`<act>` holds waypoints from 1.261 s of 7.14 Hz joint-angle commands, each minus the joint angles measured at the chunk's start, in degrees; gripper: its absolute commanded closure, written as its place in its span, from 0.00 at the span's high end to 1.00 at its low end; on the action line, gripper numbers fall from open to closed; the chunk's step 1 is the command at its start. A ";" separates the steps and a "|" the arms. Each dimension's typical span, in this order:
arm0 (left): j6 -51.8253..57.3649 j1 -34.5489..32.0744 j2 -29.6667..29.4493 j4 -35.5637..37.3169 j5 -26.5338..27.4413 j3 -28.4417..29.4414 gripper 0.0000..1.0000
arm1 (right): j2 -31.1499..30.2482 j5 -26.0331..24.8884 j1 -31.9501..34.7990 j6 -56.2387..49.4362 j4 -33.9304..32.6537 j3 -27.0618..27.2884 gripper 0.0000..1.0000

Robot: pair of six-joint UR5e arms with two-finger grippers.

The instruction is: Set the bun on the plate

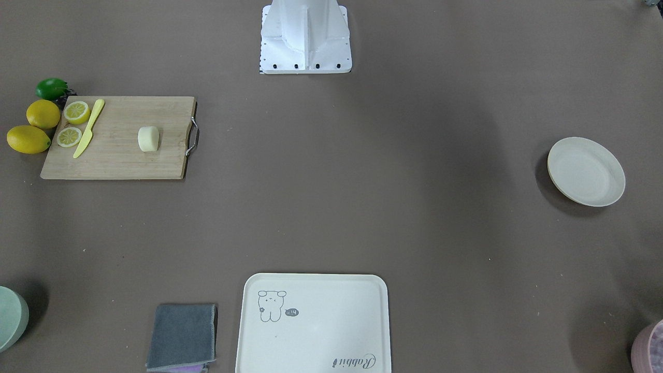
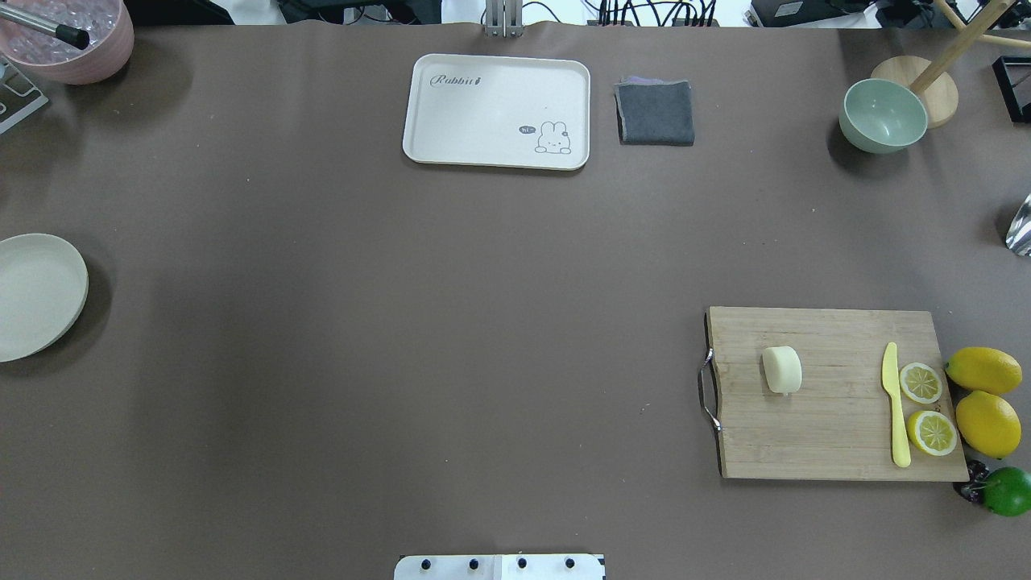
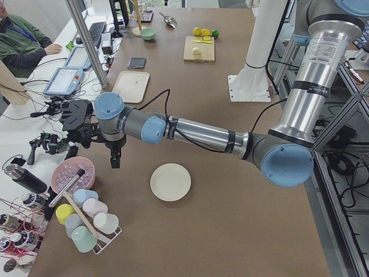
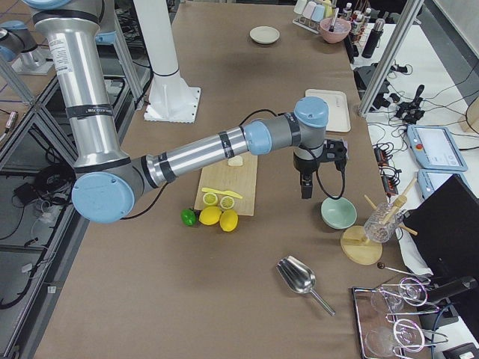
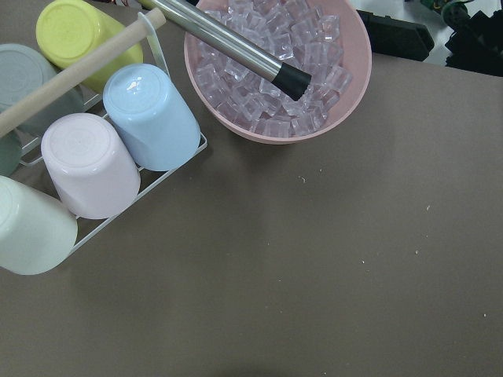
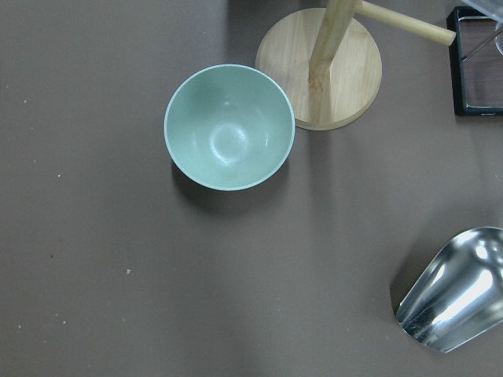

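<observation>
We see a matt brown paper-like table cover (image 1: pixel 331 207), a pale grained wooden cutting board (image 1: pixel 119 160) with a shiny metal handle (image 1: pixel 192 135), a smooth matt cream-yellow bun (image 1: pixel 148 139), a matt cream-white round plate (image 1: pixel 586 171), a soft grey folded cloth (image 1: pixel 181 335) and a glossy steel scoop (image 6: pixel 456 290).

Site: robotics lab. My bench: brown-covered table (image 1: pixel 362 181), white pedestal (image 1: pixel 305 41), left arm (image 3: pixel 202 133), right arm (image 4: pixel 194 157). Alongside: aluminium frame post (image 3: pixel 87 43), teach pendant (image 3: pixel 63 81), keyboard (image 3: pixel 95 32), seated person (image 3: pixel 23 43).
</observation>
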 commanded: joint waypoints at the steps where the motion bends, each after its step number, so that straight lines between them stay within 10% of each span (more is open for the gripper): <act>1: 0.17 -0.17 0.20 -0.61 0.25 -0.58 0.98 | -0.04 0.00 0.01 0.11 0.00 -0.09 1.00; 9: 0.18 -0.27 -1.47 -1.05 0.17 -1.03 0.98 | -0.04 0.00 0.01 0.20 0.00 0.26 1.00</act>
